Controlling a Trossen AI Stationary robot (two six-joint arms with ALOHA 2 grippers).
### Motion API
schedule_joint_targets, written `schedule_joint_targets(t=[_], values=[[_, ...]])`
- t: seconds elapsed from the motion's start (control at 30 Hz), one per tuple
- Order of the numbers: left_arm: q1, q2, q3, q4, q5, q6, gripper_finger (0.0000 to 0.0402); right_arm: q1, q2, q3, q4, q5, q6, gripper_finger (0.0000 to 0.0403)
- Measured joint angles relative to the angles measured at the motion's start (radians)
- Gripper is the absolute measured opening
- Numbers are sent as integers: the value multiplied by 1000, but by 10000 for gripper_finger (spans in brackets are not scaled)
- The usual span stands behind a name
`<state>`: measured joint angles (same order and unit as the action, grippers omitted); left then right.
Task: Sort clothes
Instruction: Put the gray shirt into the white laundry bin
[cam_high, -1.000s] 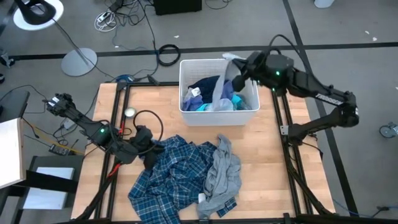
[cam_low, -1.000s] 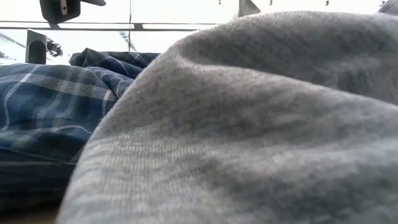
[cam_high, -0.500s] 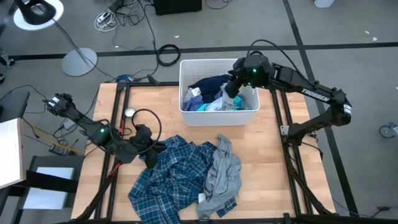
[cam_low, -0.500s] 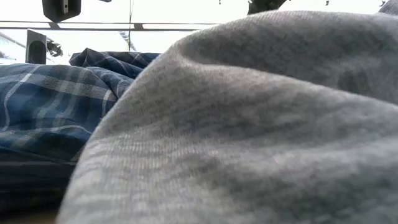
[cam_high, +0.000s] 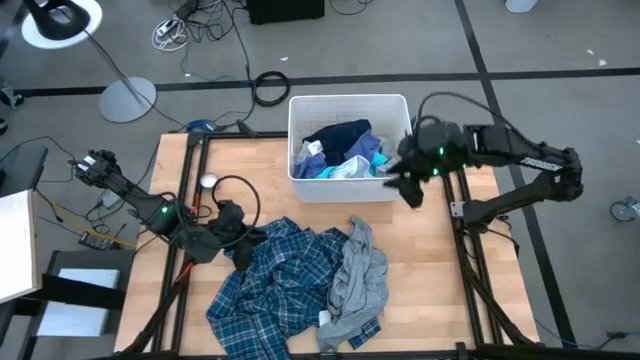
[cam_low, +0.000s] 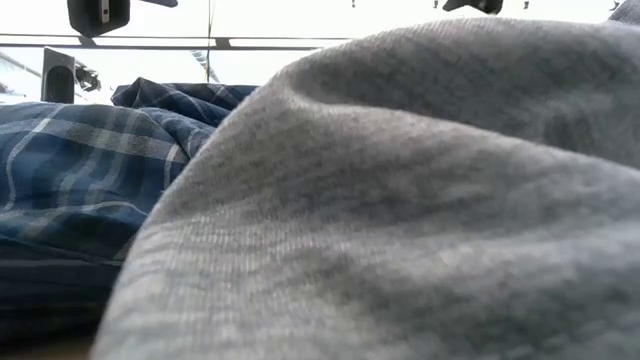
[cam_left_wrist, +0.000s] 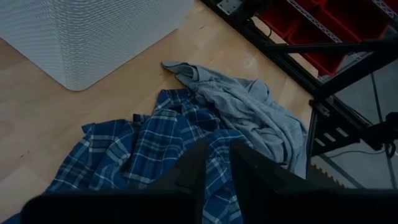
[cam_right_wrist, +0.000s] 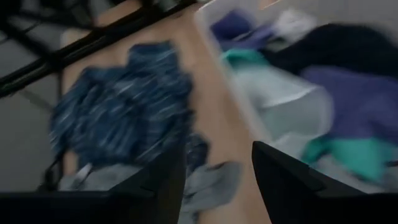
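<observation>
The worktop holds a big plaid shirt with a grey top beside it, touching. Both look soft, light and floppy; pinch a raised fold. The right hand, fingers apart, is empty beside the bin. The left hand is at the shirt's edge, fingers nearly together.

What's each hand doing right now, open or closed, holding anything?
Left hand: nearly closed, empty, above the plaid shirt.
Right hand: open, empty, beside the white bin.

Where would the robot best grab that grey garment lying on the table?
Probably the grey garment's bunched upper end nearest the white bin, coming from straight above. There the cloth rises in a narrow ridge on bare wood, clear of the plaid shirt, so fingers could pinch it alone.
</observation>
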<state>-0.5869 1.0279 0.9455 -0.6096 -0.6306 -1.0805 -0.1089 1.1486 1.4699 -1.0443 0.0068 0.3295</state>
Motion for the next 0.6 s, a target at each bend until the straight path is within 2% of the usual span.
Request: schedule_joint_targets(t=[0.17, 0.37, 0.5, 0.6], values=[[0, 0, 0, -9, 1, 1, 76, 200, 15, -68, 56, 37, 100, 184], [0, 0, 0, -9, 25, 2, 76, 429, 99, -260, 335, 100, 229, 183], [0, 0, 0, -10, 55, 22, 76, 528, 198, -370, 512, 128, 260, 183], [0, 0, 0, -11, 78, 31, 76, 570, 289, -399, 572, 129, 297, 183]])
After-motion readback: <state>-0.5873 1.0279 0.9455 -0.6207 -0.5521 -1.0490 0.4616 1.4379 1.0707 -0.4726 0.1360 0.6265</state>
